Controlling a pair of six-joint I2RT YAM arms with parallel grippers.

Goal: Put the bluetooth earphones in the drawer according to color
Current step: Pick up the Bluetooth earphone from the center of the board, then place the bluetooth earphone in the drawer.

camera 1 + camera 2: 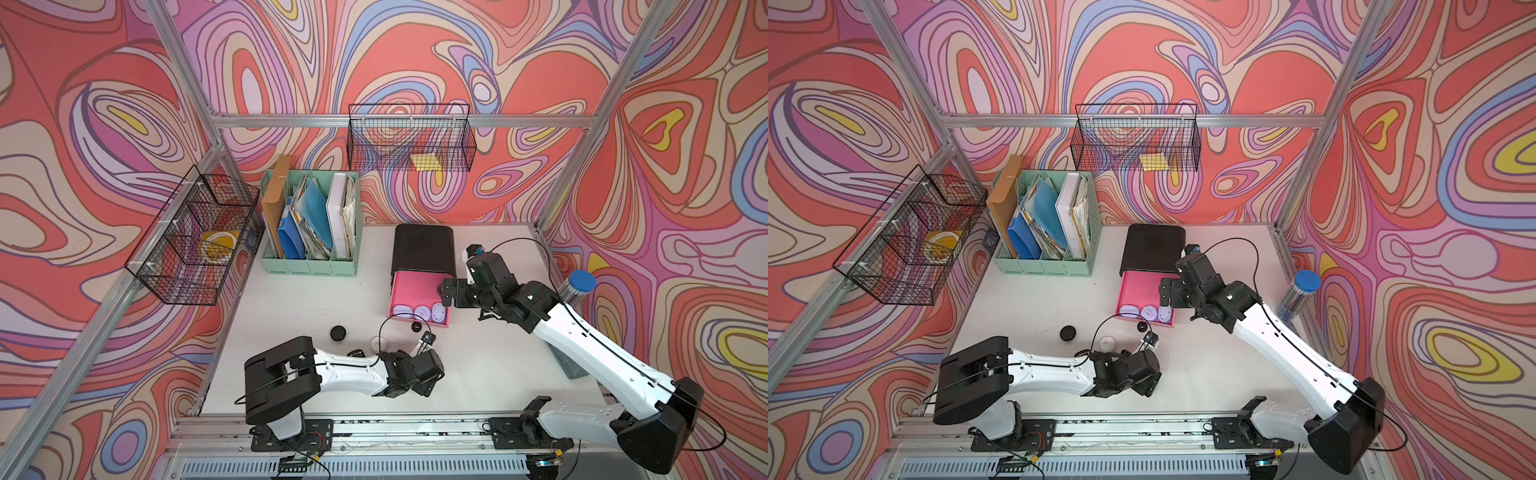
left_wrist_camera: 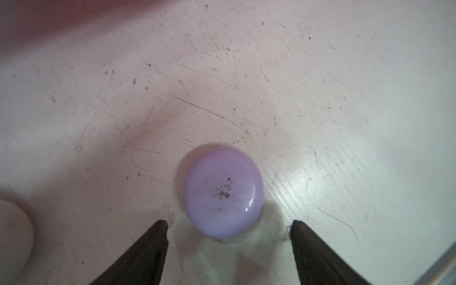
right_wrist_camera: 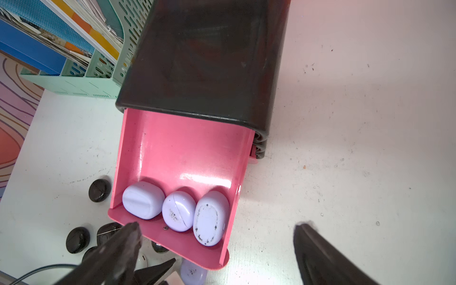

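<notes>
Holding the left gripper low over the table with jaws apart, framing a lilac earphone case lying flat partly between the fingertips, touching neither. Showing a white case and black cases lying loose just beyond. Poising the right gripper farther back, spread wide and gripping nothing, above the front of the pulled-out pink drawer. Cradling three lilac cases side by side against that drawer's front wall. Backing onto the black cabinet, near the mint-green file organizer.
</notes>
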